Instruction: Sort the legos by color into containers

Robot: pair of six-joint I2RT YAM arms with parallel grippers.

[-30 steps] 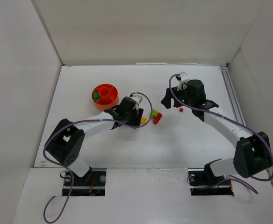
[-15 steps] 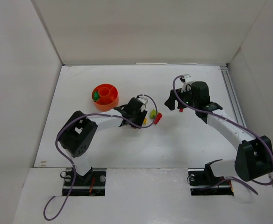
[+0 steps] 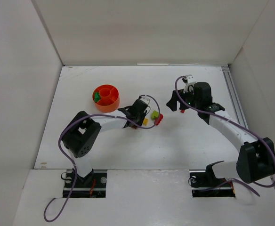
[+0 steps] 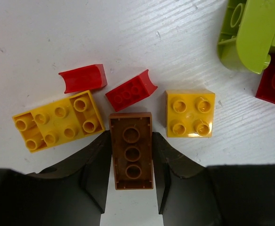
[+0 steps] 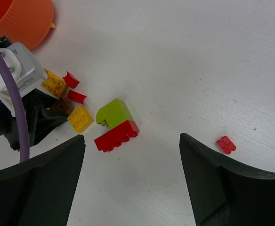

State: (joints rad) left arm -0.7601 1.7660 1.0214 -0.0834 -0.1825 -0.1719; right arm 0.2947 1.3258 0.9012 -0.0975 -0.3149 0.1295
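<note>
Brown three-stud plastic brick (image 4: 131, 150) got clamped by left fingers (image 4: 96, 175) after swinging in, lift-ready; right fingers (image 5: 38, 183) apart.

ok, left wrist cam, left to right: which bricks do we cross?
long yellow brick → brown brick → square yellow brick → lime piece. The red pieces overlap these sideways, so they are left out.
</note>
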